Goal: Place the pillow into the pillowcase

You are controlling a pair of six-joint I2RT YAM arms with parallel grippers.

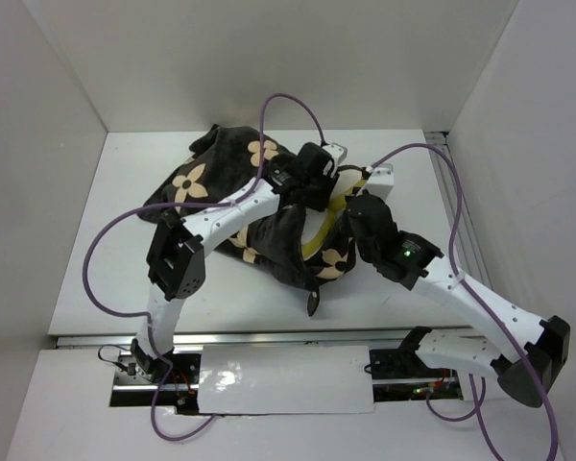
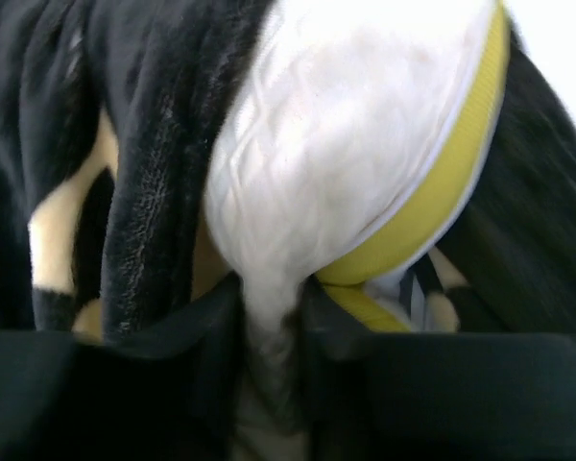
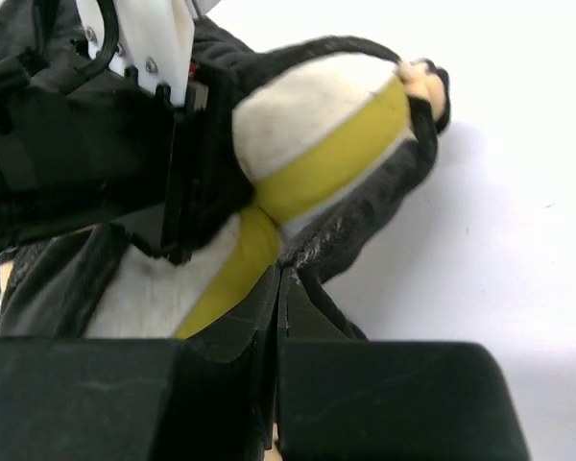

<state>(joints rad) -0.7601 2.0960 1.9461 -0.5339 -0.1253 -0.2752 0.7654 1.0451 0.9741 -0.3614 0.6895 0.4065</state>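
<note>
Pillow: cream-white with a quilted texture and a yellow edge band. You see it bulging from the dark, flower-printed pillowcase at the centre of the top view, only partly covered. Left gripper is partly open around white pillow fabric. Right gripper is pressed closed on a pillowcase fold, just beside the yellow band.

The pillow is cream-white with a quilted texture and a yellow edge band. The pillowcase is brown-black plush printed with tan four-petal flowers. The counter is white.
</note>
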